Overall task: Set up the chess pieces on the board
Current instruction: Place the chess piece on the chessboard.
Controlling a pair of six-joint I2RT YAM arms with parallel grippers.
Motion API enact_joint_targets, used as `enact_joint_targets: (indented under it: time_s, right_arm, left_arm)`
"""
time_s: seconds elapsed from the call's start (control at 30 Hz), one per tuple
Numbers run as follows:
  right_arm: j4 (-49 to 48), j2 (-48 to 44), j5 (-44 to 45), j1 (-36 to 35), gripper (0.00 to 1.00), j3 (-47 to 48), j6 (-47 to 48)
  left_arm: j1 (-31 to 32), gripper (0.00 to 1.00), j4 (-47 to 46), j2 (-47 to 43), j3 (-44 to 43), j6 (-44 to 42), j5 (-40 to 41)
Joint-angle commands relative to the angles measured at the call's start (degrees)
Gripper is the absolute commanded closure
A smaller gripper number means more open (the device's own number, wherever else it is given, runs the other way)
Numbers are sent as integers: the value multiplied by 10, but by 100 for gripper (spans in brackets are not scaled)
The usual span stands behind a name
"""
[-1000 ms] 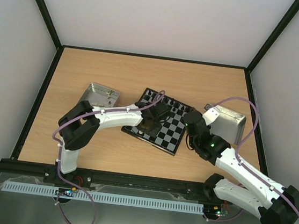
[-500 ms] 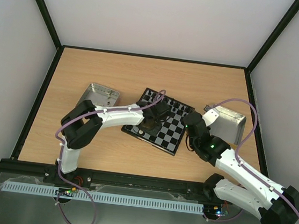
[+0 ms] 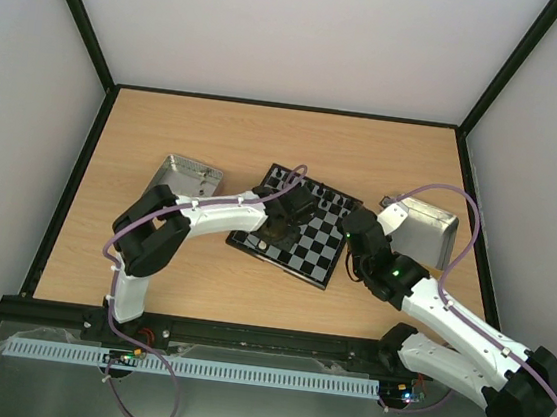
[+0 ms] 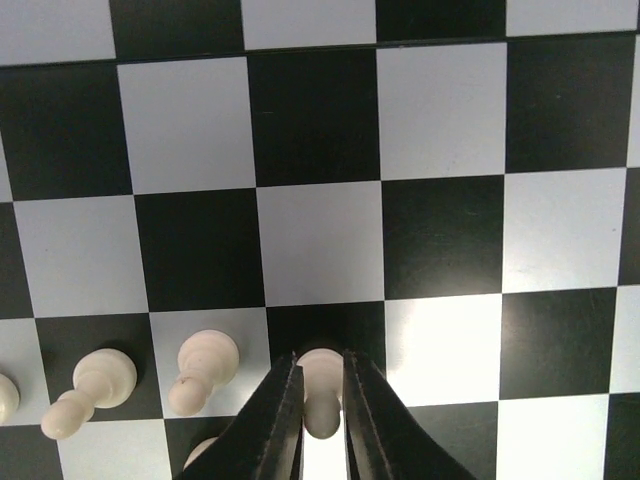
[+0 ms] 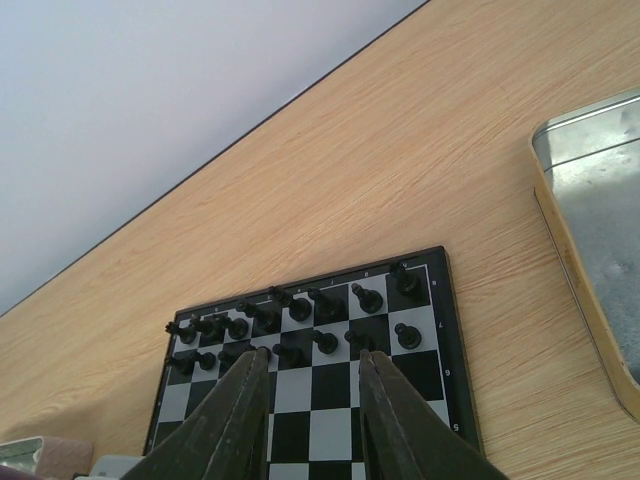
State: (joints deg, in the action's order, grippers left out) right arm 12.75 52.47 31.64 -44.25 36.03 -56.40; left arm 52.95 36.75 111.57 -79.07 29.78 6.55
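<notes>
We see the board [image 3: 316,251] lying skewed on the wooden surface [image 3: 266,137], between a metal left tray [image 3: 190,176] and a metal right tray [image 3: 429,232]. Neither tray touches it.

The left tool [image 4: 321,362] is down over the near left part of the board. Its two dark fingers [image 4: 282,410] are closed against the sides of a white pawn [image 4: 321,388]. That pawn is over a black square. We cannot tell whether its foot rests on the square or hangs just above it. Just to its left in the left wrist view, two more white pawns [image 4: 203,368] stand in the same row, one on a pale square and one on the black square beyond. Another white piece shows at the left edge of that view, and one more is half hidden under the left finger. The squares further along the board in that view are bare.

The right tool [image 5: 312,355] hovers above the right side of the board, touching nothing. Its fingers stand well apart with nothing between them. Ahead of it, the black pieces [image 5: 300,310] stand upright in two rows along the far edge of the board. The right tray lies to the right of the board, well apart from it, and its inside looks bare where the right wrist view shows it.
</notes>
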Motion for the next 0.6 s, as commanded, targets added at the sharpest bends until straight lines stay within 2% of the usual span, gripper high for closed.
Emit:
enact_joint_targets:
  time_s: [0.0, 0.27, 0.57]
  right_arm:
    - [-12, -9, 12, 1, 75, -6, -7]
    - [-13, -11, 8, 2, 75, -8, -7]
    - [-16, -11, 2, 2, 75, -10, -8]
  left_arm:
    - [-7, 83, 3, -5, -15, -5, -4]
    - [-28, 79, -3, -33, -25, -9, -28]
    - [-48, 81, 15, -16, -42, -23, 2]
